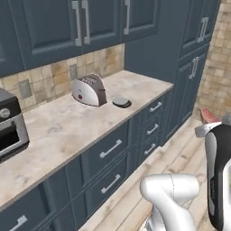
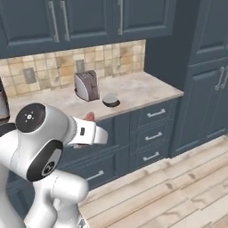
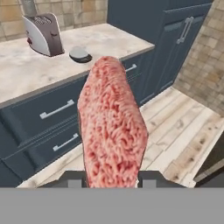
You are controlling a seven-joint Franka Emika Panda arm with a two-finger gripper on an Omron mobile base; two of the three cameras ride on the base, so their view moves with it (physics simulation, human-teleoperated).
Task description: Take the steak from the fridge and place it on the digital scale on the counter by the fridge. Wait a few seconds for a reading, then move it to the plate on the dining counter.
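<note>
The tool (image 3: 112, 177) is clamped on the steak (image 3: 113, 131), held in the air before the table (image 3: 26, 74). I think it should go slowly over the scale (image 3: 79, 54) beside the toaster (image 3: 43, 33) and lower the steak flat.

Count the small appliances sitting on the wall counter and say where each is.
3. The silver toaster stands by the backsplash, the digital scale sits just right of it nearer the counter edge, and a toaster oven is at the far left. More may lie beyond view.
</note>
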